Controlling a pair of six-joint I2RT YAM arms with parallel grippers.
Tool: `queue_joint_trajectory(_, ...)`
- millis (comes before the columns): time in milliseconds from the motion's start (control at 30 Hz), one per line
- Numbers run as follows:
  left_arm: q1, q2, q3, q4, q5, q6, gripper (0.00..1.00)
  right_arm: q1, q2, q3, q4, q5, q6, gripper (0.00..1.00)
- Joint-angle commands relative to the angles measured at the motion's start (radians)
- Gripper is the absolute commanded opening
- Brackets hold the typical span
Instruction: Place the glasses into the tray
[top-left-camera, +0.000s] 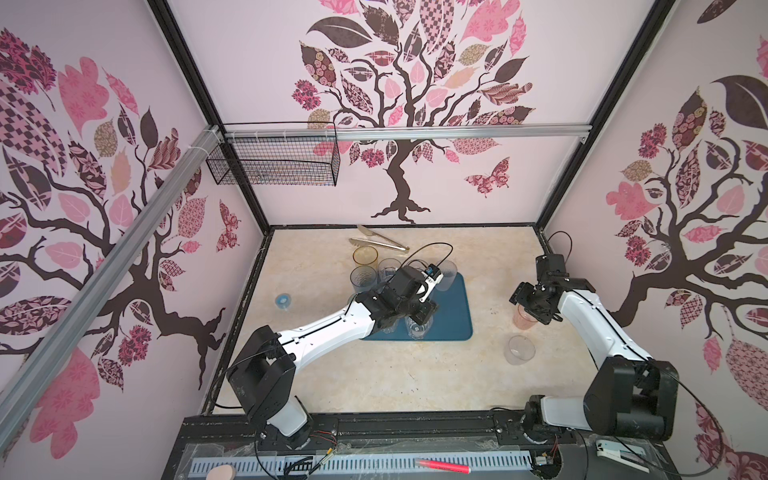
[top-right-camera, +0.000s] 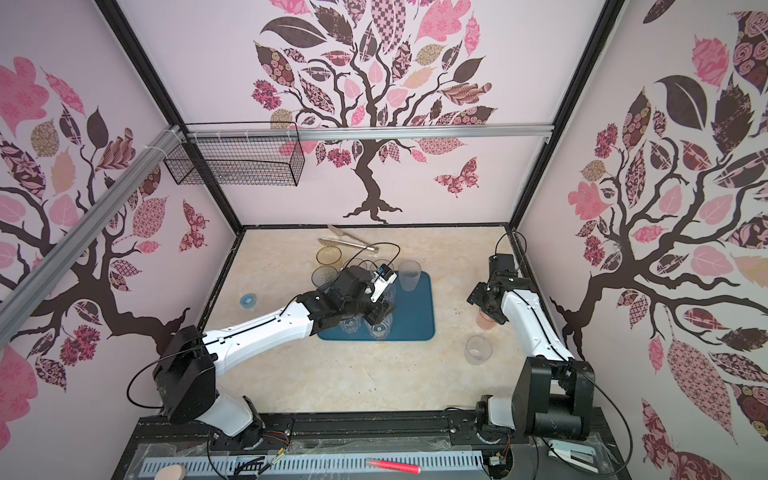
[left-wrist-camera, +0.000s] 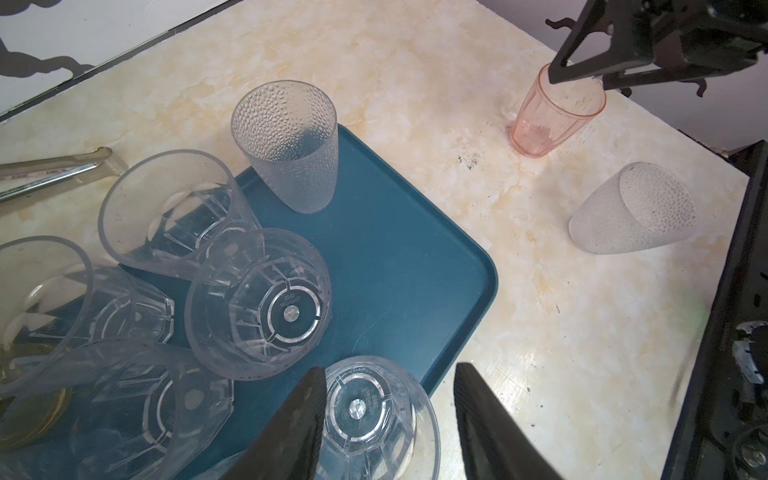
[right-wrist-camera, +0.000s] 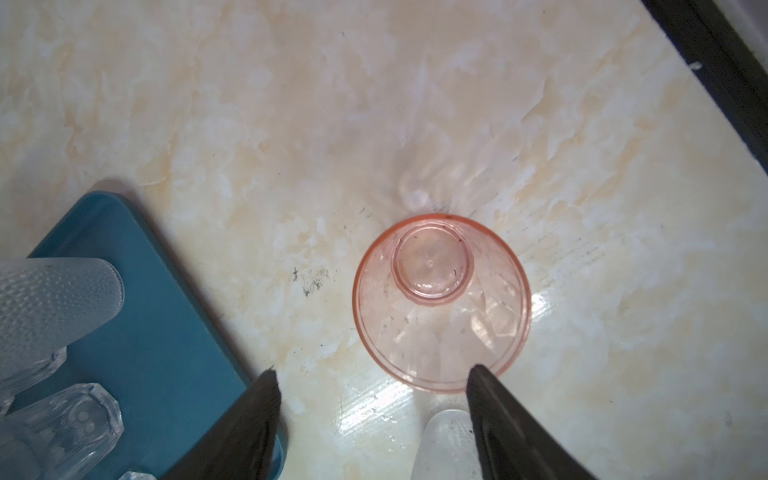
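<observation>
The dark teal tray (top-left-camera: 453, 307) (top-right-camera: 415, 307) (left-wrist-camera: 395, 257) (right-wrist-camera: 158, 332) lies mid-table. On it are several clear faceted glasses (left-wrist-camera: 257, 303) and a dotted clear tumbler (left-wrist-camera: 286, 145) at its far corner. My left gripper (left-wrist-camera: 388, 372) (top-left-camera: 419, 322) hangs open over the tray's front edge, straddling a faceted glass (left-wrist-camera: 365, 411), with one finger clearly apart from it. My right gripper (right-wrist-camera: 372, 371) (top-left-camera: 525, 313) is open just above an upright pink glass (right-wrist-camera: 440, 303) (left-wrist-camera: 552, 116) (top-right-camera: 484, 321) on the table, right of the tray. A dotted clear glass (top-left-camera: 519, 350) (left-wrist-camera: 631, 208) sits nearer the front.
Metal tongs (top-left-camera: 378, 241) (left-wrist-camera: 54, 170) lie behind the tray. An amber glass (top-left-camera: 365, 254), a greyish glass (top-left-camera: 363, 280) and another clear one (top-left-camera: 388, 268) crowd the tray's far left. A small blue glass (top-left-camera: 283, 300) stands alone at left. A wire basket (top-left-camera: 274, 162) hangs on the back wall.
</observation>
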Motion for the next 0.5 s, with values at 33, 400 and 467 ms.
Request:
queue_joint_trajectory(33,0.002,0.015,0.004,0.016,-0.012,-0.003,0.52,0.011,-0.066,0.002,-0.096,0.014,-0.003,0.74)
queue_joint_trajectory(400,0.002,0.003,-0.019,0.011,-0.026,0.002,0.52,0.015,0.073,0.062,0.003,0.035,-0.049,0.7)
queue_joint_trajectory(467,0.003,0.003,-0.02,0.009,-0.035,0.004,0.52,0.021,0.095,0.057,0.026,0.033,-0.051,0.68)
